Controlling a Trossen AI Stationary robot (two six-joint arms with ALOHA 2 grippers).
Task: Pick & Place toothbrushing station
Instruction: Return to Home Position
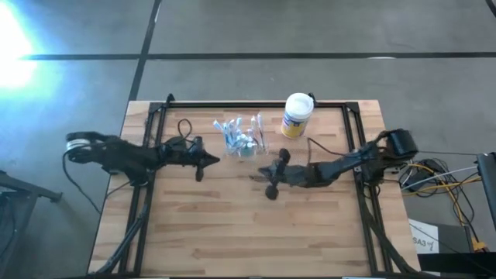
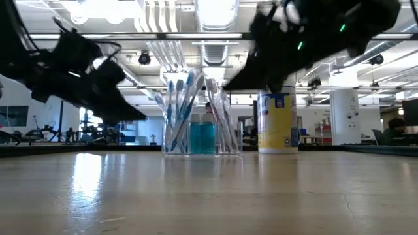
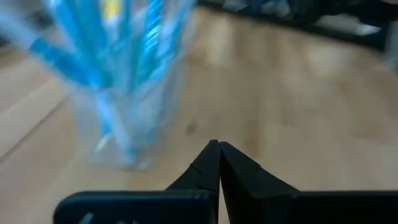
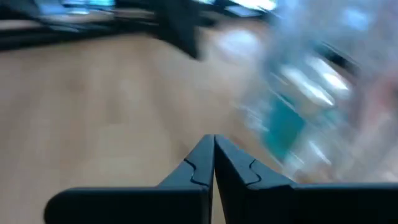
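We see the toothbrushing station (image 1: 244,138) standing near the table's (image 1: 232,232) back edge, blue toothbrushes (image 2: 179,98) upright in it. A white canister (image 1: 297,115) stands near it on the right. The left hand (image 1: 215,160) hangs near the station's left and the right hand (image 1: 254,177) just in front, both clear of it. The wrist views show each hand's fingers pressed together, holding nothing. The low view shows a teal block (image 2: 202,138) inside the station. We cannot read the canister's yellow-blue label (image 2: 277,127).
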